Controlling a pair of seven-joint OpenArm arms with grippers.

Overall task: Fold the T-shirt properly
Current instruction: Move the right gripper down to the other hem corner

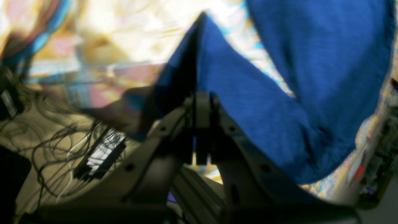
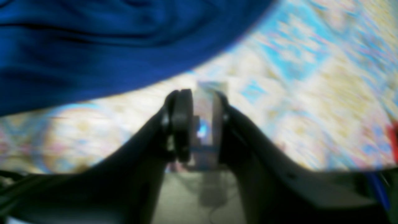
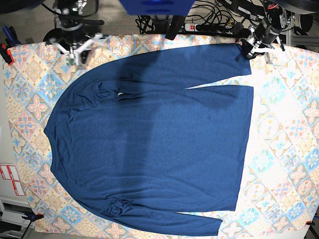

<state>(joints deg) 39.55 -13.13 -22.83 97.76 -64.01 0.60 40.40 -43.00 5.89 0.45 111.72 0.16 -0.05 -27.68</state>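
The dark navy-blue T-shirt [image 3: 149,139] lies spread flat on the pastel tiled tablecloth [image 3: 284,139], with one long sleeve running along the far edge and the other along the near edge. At the far right, my left gripper [image 3: 247,50] holds the cuff of the far sleeve. In the left wrist view the left gripper [image 1: 201,99] is shut on a pinched fold of the blue cloth [image 1: 311,62]. My right gripper [image 3: 75,54] hangs at the far left beside the shoulder. The right wrist view shows this right gripper [image 2: 202,93] slightly open, holding nothing, with the shirt [image 2: 93,40] just beyond.
Behind the table's far edge lie a power strip and tangled cables [image 3: 214,22]. A red clamp [image 3: 5,50] grips the cloth at the left edge. White labels [image 3: 10,179] sit off the table's left side.
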